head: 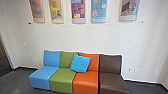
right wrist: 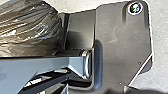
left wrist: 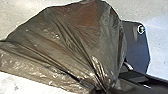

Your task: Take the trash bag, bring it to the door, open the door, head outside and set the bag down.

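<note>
"Trash bag (left wrist: 67,45) first: where is it?"

"Up close in both wrist views, dark, shiny and creased, with a reddish patch in the left one. Its folds run together at the left gripper (left wrist: 102,91), which has the gathered plastic pinched."

"And the right gripper?"

"Whether it's wide or narrow, I can't tell."

"What's next to the bag?"

"The robot's dark base plate (right wrist: 120,40), with pale floor (right wrist: 161,37) around it."

"Farther off?"

"A row of joined seats: blue (head: 43,76), green (head: 62,79), orange (head: 85,81), then brown (head: 112,81). A bright blue cushion (head: 80,63) leans, tilted, across the green and orange backrests."

"Behind them?"

"A white wall (head: 75,37) with a dark skirting (head: 143,84). Small white sockets (head: 133,69) sit just right of the brown seat, and five colourful panels (head: 78,12) hang in a line above."
</note>
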